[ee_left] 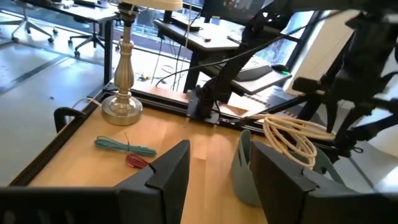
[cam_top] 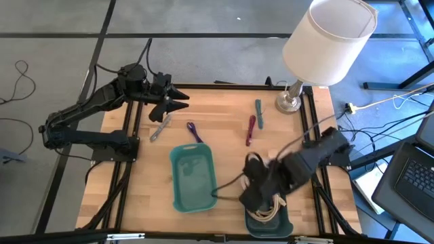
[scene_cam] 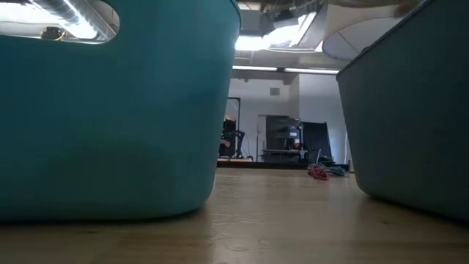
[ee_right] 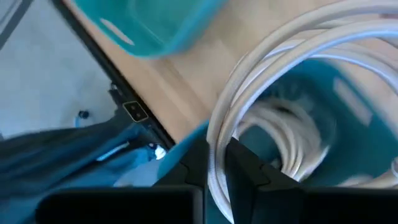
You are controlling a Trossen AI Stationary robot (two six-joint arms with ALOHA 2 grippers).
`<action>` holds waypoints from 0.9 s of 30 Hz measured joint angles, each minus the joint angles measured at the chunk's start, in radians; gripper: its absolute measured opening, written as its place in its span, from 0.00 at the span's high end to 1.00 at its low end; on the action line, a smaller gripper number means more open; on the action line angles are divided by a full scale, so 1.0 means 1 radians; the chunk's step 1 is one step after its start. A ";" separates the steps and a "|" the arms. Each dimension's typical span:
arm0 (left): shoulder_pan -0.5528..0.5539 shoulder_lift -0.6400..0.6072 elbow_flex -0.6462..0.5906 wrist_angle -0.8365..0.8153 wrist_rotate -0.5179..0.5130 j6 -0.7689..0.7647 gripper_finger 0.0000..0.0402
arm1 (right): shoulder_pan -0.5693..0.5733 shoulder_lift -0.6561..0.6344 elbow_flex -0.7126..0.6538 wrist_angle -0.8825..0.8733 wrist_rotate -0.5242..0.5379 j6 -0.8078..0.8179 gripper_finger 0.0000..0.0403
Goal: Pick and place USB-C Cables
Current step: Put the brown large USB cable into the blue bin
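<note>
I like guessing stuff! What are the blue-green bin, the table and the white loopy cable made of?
Bin: probably plastic, smooth and slightly shiny. Table: wood, pale planks with visible grain. White cable coil: likely rubbery plastic coating, smooth and glossy, gripped by the right tool.

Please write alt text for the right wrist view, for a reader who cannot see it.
The right gripper is shut on a cream-white coiled cable, held just above a teal plastic tray with more white coils inside. A second teal tray sits farther off on the wooden table.
</note>
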 joint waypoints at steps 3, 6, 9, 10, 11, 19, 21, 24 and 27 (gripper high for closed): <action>0.000 0.000 0.000 0.000 0.000 0.000 0.60 | 0.069 0.000 -0.070 0.056 0.001 0.167 0.92; 0.000 0.000 0.000 0.002 0.000 0.010 0.60 | 0.120 0.002 -0.140 0.129 -0.003 0.280 0.92; 0.000 0.000 0.000 0.004 0.000 0.042 0.60 | 0.138 0.000 -0.216 0.174 -0.002 0.361 0.92; 0.000 0.000 0.000 0.007 0.000 0.047 0.60 | 0.139 0.001 -0.239 0.180 -0.003 0.380 0.92; 0.000 0.000 0.000 0.011 0.000 0.050 0.60 | 0.139 0.002 -0.260 0.180 -0.006 0.393 0.92; 0.000 0.000 0.000 0.030 0.008 0.052 0.60 | 0.138 0.000 -0.440 0.357 -0.066 0.398 0.92; 0.000 0.000 0.000 0.030 0.008 0.052 0.60 | 0.138 0.001 -0.478 0.398 -0.068 0.399 0.92; 0.000 0.000 0.000 0.030 0.008 0.052 0.60 | 0.138 0.000 -0.539 0.461 -0.071 0.398 0.92; 0.000 0.000 0.000 0.038 0.008 0.052 0.60 | 0.138 0.000 -0.590 0.483 -0.085 0.400 0.92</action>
